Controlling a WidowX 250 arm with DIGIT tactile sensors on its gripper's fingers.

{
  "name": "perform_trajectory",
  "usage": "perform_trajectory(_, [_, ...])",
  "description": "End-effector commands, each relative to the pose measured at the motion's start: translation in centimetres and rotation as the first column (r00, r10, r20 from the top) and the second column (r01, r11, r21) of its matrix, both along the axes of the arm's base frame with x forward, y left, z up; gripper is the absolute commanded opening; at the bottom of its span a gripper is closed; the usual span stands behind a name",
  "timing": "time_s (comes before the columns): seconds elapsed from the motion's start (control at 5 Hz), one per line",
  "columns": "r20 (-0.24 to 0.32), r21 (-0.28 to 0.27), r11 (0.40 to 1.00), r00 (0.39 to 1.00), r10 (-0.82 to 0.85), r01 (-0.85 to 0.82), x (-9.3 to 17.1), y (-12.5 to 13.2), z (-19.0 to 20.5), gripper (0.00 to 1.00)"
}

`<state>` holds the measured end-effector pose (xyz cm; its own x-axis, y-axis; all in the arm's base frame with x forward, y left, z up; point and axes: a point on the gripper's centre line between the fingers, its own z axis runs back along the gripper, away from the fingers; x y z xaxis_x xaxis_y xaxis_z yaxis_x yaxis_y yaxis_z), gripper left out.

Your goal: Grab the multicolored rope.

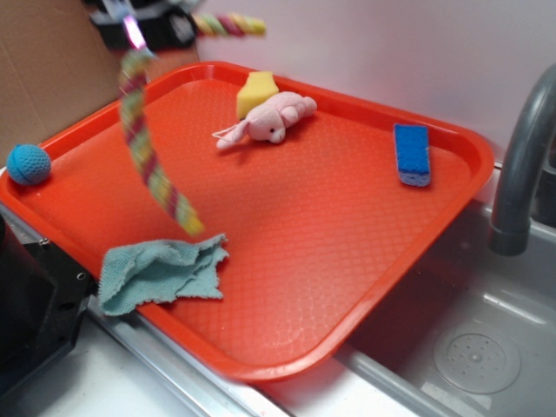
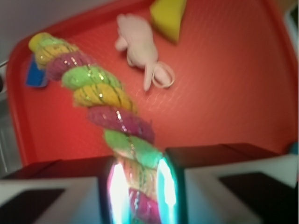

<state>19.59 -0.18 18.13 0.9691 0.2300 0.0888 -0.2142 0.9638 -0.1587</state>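
An orange tray (image 1: 452, 139) holds a pink plush bunny (image 1: 269, 119), yellow sponge (image 1: 255, 92), blue sponge (image 1: 411, 154) and teal cloth (image 1: 161, 272).

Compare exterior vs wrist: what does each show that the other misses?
Exterior only: teal cloth, blue ball, faucet, sink, and the rope's long end dangling above the tray.
Wrist only: close-up of the end effector fingers clamped on the multicolored rope.
Both: rope, orange tray, pink bunny, yellow sponge, blue sponge.
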Motion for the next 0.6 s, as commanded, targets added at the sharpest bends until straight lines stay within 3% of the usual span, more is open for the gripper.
perform_trajectory(0.0, [0.085,0.176,0.984,0.995,-0.049,0.033,-0.4,4.8,4.5,0.0])
perform_trajectory(0.2, [0.162,0.158,0.987,0.986,-0.045,0.019,-0.4,5.1,4.2,0.0])
perform_trajectory(0.4, [0.1,0.172,0.985,0.994,-0.036,0.018,-0.4,5.3,3.3,0.0])
